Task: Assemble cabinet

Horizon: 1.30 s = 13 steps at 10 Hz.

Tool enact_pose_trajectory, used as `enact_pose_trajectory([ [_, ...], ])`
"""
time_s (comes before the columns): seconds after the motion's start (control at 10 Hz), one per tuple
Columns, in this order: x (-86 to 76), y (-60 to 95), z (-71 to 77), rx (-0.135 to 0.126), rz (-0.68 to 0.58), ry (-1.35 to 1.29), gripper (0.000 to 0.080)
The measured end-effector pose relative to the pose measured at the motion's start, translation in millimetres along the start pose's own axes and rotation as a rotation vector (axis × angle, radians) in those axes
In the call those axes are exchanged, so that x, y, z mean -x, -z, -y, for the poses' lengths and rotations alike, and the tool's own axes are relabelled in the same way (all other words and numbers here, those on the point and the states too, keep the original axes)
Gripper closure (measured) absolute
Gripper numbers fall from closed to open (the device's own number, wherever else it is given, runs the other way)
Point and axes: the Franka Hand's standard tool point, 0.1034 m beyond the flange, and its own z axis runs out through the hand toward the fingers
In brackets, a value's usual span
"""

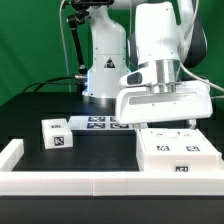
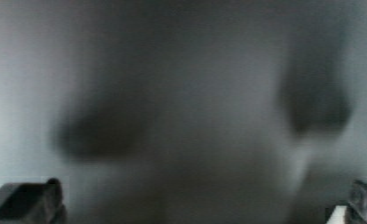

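The cabinet body [image 1: 176, 152] is a large white box with tags on its top, lying at the exterior view's right by the front rail. A smaller white tagged block [image 1: 55, 133] stands at the exterior view's left. My gripper [image 1: 168, 122] hangs right over the body's far edge, its fingertips hidden behind the hand and the body. In the wrist view my gripper [image 2: 198, 205] has one dark fingertip [image 2: 27, 201] at each side edge, set wide apart. A blurred grey surface very close to the camera fills the space between them.
The marker board [image 1: 98, 122] lies flat in front of the robot's base. A low white border rail [image 1: 70, 183] runs along the table's front and up the exterior view's left side. A cable stand [image 1: 70, 40] rises at the back.
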Motion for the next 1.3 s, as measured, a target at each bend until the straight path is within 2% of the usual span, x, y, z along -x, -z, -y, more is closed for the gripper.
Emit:
enact_pose_trajectory([
  [0.3,-5.6,-4.8,-0.6,0.001,-0.014,0.008,0.0002],
  [0.6,-17.9,-7.8,-12.4,0.008,-0.028,0.013,0.0002],
  [1.0,-18.3,-8.1,-12.3,0.008,-0.029,0.012,0.0002],
  [1.3,-20.7,-8.2,-16.1,0.010,-0.032,0.020,0.0398],
])
